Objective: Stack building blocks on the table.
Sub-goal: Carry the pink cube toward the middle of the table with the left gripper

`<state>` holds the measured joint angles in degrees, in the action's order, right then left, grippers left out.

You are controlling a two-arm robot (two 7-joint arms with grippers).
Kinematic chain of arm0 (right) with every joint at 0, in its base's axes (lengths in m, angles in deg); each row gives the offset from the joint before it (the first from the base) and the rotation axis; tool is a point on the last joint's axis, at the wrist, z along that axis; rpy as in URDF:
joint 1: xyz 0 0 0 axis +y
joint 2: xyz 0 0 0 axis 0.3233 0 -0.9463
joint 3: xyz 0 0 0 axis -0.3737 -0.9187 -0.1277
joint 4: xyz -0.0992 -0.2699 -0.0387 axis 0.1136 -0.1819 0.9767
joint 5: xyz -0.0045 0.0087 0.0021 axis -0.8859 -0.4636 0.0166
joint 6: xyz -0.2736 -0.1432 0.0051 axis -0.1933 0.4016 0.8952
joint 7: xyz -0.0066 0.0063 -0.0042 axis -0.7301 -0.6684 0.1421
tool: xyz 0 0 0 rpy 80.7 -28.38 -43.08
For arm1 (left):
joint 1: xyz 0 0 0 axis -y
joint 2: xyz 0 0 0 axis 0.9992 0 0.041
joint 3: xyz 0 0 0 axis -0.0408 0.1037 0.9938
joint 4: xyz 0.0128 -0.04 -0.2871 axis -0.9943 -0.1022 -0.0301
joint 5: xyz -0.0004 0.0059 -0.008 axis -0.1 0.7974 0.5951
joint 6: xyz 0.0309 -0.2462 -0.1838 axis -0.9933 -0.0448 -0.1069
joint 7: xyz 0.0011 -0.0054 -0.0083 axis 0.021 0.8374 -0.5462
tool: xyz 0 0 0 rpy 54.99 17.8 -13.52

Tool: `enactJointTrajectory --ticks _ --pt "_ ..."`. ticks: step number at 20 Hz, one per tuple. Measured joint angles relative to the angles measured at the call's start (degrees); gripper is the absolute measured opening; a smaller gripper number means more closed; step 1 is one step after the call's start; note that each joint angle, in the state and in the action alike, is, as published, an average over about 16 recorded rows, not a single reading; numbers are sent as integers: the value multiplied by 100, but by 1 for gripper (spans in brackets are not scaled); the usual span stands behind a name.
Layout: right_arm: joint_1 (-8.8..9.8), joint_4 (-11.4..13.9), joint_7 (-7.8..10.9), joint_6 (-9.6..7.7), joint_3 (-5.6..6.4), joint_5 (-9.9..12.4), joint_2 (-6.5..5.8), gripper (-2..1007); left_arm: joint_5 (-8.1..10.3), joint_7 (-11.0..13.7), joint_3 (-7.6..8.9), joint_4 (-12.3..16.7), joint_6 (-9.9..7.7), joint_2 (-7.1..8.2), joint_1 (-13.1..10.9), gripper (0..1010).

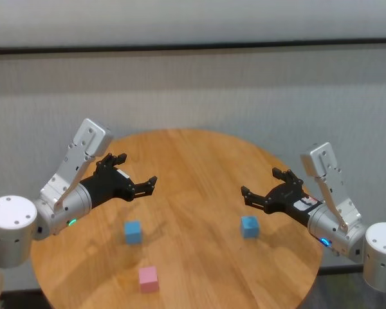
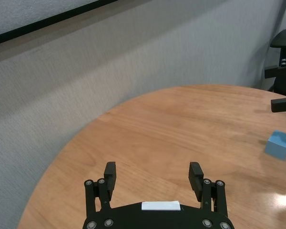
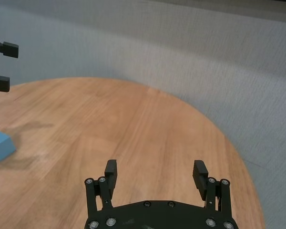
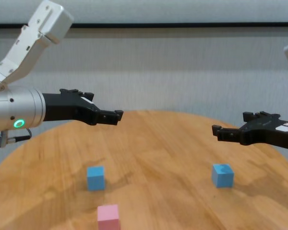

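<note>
Table [image 1: 199, 167]: round, light brown wood-grain planks, filling the lower part of the head view; soft shadows of the arms lying across the top.
Wall [image 1: 193, 90]: pale grey and finely textured, standing close behind the table's far edge; dark horizontal strip [image 1: 193, 46] running across it higher up.
Chair [image 2: 283, 57]: dark, showing at the edge of the left wrist view, beyond the table's rim.
Left blue block [image 1: 133, 232]: sitting on the table's left half, upright, apart from the others.
Right blue block [image 1: 249, 226]: sitting on the table's right half, well apart from the left blue block.
Pink block [image 1: 148, 279]: sitting near the table's near edge, just nearer than the left blue block, not touching it.
Stacking: none done; all three blocks lying singly on the table.
Left gripper [image 1: 145, 185]: hovering above the table's left side, beyond the left blue block, pointing toward the centre; jaws spread wide, grasping nothing.
Right gripper [image 1: 252, 196]: hovering above the table's right side, just over and beyond the right blue block, pointing toward the centre; jaws released, holding nothing.
</note>
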<state>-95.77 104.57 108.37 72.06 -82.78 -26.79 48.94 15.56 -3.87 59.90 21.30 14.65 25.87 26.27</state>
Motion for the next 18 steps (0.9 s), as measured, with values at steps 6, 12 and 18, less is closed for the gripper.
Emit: enactJointTrajectory --ticks 6,12,18 --pt "0 0 0 0 0 0 0 1000 0 0 0 0 0 0 0 1000" --pt "0 0 0 0 0 0 0 1000 0 0 0 0 0 0 0 1000" --pt "0 0 0 0 0 0 0 1000 0 0 0 0 0 0 0 1000"
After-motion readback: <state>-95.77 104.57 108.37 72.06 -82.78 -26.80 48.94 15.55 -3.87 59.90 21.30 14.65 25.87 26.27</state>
